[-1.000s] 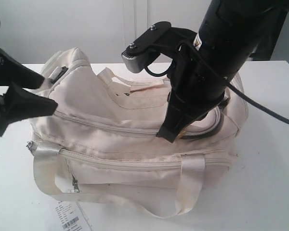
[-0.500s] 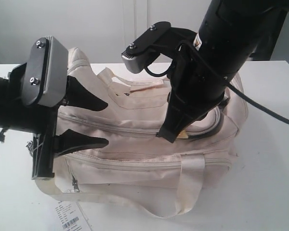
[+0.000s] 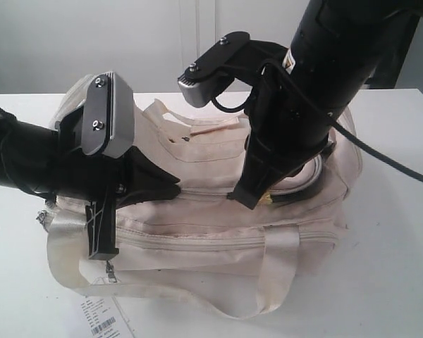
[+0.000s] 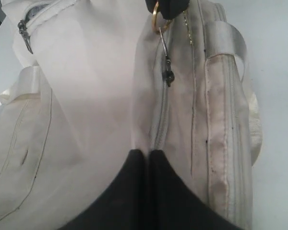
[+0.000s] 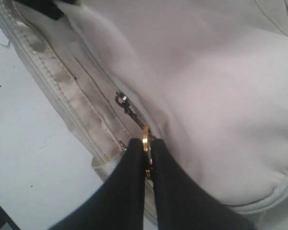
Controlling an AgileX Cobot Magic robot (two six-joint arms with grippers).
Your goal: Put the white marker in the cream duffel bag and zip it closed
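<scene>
The cream duffel bag (image 3: 211, 232) lies on the white table, its curved top zipper partly open near the right end. My right gripper (image 3: 241, 197) (image 5: 146, 143) is shut on the gold ring (image 5: 146, 134) of the top zipper's pull; that ring (image 4: 154, 21) also shows in the left wrist view, with a dark pull tab (image 4: 168, 76) hanging from it. My left gripper (image 3: 175, 190) (image 4: 145, 153) is shut, pinching a fold of the bag's fabric (image 4: 86, 96) beside the zipper line, left of the right gripper. The white marker is out of view.
A white paper tag with a barcode (image 3: 102, 320) lies at the table's front left. The bag's front strap handle (image 3: 233, 306) loops onto the table (image 3: 395, 267). The right arm's black cable (image 3: 388, 158) trails to the right.
My left arm has swung in from the left over the bag, and its jaws went from open to shut on the fabric. The right gripper has stayed on the ring.
</scene>
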